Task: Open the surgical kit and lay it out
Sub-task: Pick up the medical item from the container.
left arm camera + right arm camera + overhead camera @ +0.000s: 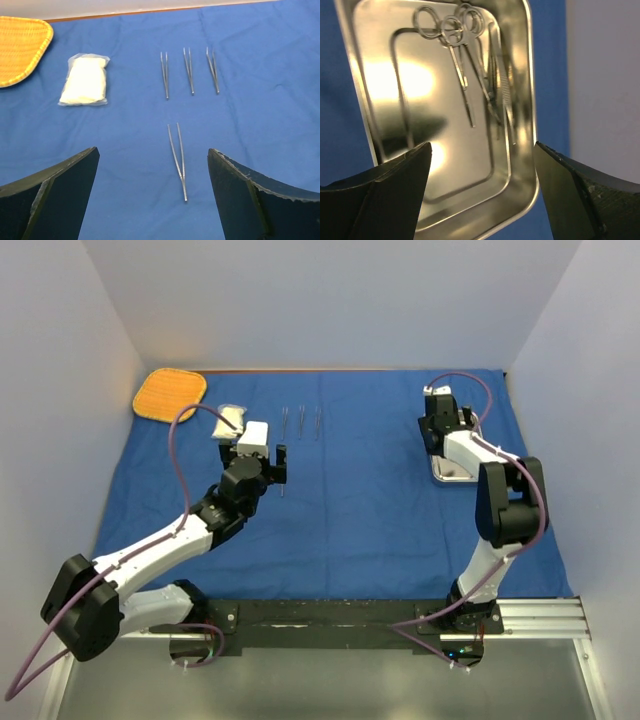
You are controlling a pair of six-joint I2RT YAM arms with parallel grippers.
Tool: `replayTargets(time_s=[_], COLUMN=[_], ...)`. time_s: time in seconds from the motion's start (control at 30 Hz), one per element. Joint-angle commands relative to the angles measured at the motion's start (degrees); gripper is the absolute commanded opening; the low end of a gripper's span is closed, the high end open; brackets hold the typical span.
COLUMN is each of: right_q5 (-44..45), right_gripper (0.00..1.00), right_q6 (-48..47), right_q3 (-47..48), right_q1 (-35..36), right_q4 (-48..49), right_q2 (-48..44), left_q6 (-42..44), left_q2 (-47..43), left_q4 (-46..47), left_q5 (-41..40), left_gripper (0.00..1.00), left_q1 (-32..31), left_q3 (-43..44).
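Note:
The blue cloth wrap (370, 500) lies spread flat over the table. In the left wrist view a white gauze pack (85, 80) lies at the left, and three slim forceps (189, 71) lie in a row beside it. A fourth forceps (178, 157) lies closer, on the cloth between my open left gripper's (152, 152) fingers, untouched. My right gripper (482, 145) is open and empty, hovering over the shiny steel tray (527, 75). The tray holds ring-handled scissors (452, 45) and more slim instruments (502, 85). From above, the tray (455, 475) sits at the right.
An orange rounded-square mat (170, 395) lies at the far left corner, on the blue cloth. White walls close in on the left, back and right. The right wall stands close beside the tray (605, 75).

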Motion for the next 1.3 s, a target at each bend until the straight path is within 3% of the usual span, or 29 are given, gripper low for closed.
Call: replayTargets(time_s=[0.0, 0.27, 0.3, 0.43, 0.83, 1.0, 1.27], right_q5=[11.1, 13.7, 13.8, 13.8, 12.7, 12.5, 13.0], right_gripper=[0.84, 0.7, 0.63, 0.49, 0.46, 0.39, 0.37], right_q6=[-13.7, -20.0, -20.5, -21.4, -23.1, -23.5, -24.9], right_q3=[4.5, 8.2, 8.5, 9.5, 11.3, 12.0, 12.7], right_q1=[-0.3, -1.2, -1.2, -1.5, -3.7, -4.1, -4.2], right_q4=[6.5, 6.2, 6.2, 5.3, 2.9, 2.7, 3.2], right_q2=[2.5, 9.5, 10.1, 11.6, 16.1, 17.6, 19.7], left_q6=[2.6, 2.6, 2.5, 2.4, 2.1, 1.7, 1.3], left_q2=[-1.8, -3.2, -3.3, -3.2, -3.1, -2.8, -3.1], left_q4=[1.7, 0.8, 0.7, 0.1, -0.7, -1.3, -1.9], left_q5=[-2.3, -1.3, -1.2, -1.1, -0.5, -0.5, -0.6], left_gripper=[0.96, 0.97, 0.97, 0.97, 0.97, 0.97, 0.97], left_q1=[0.4, 2.0, 2.1, 2.4, 2.7, 2.7, 2.7], left_q3=[-1.3, -3.0, -3.0, -3.1, -3.3, -3.0, -3.0])
